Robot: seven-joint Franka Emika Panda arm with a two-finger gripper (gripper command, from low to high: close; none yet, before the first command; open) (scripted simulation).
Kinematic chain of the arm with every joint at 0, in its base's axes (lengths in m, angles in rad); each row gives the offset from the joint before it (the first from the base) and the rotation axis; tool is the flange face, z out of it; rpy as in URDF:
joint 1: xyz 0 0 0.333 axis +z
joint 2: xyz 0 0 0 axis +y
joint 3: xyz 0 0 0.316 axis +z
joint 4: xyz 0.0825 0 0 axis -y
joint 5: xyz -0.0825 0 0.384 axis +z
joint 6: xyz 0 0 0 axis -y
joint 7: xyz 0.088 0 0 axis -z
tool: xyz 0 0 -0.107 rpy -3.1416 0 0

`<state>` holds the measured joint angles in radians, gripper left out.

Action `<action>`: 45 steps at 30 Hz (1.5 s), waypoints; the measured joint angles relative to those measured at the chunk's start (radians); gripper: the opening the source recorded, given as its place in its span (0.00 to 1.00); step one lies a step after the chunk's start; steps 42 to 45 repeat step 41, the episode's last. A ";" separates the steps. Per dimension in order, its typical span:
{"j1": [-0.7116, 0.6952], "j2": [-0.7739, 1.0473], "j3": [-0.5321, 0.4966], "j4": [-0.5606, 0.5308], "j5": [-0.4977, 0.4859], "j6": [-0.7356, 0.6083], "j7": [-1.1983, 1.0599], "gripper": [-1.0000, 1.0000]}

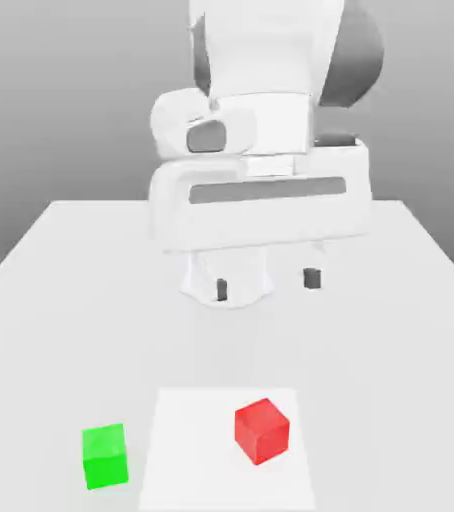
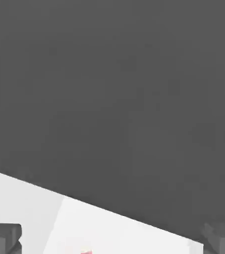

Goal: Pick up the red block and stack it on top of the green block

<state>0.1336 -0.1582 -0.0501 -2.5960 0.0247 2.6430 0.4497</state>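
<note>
Status: no stack made, neither half of the job done. My tool (image 1: pixel 267 284) is up over the surface (image 1: pixel 371 380), fingers spread wide with nothing between them. Red block (image 1: pixel 262 431) is on the white square (image 1: pixel 196 445), toward the exterior view's right side of it, and sits turned relative to the square's edges. Green block (image 1: pixel 105 456) is on the surface just off the square, on the exterior view's left, top face bare. The two blocks are apart. A bit of red also shows in the hand view.

Left to do, all of it: get over red, match its turn, go down, close, lift, carry across to green, set down, let go, back off. I'd call it the opening approach. Main risk as I judge it: closing across red's corners and twisting it. Green looks ready as a base.
</note>
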 joint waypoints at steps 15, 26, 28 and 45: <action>0.001 0.428 0.028 -0.072 0.001 0.294 -0.116 0.00; -0.030 0.233 0.000 -0.085 -0.016 0.112 -0.070 0.00; -0.105 0.227 -0.047 -0.049 -0.010 0.069 0.006 0.00; -0.287 0.398 -0.111 0.065 0.080 0.122 0.166 1.00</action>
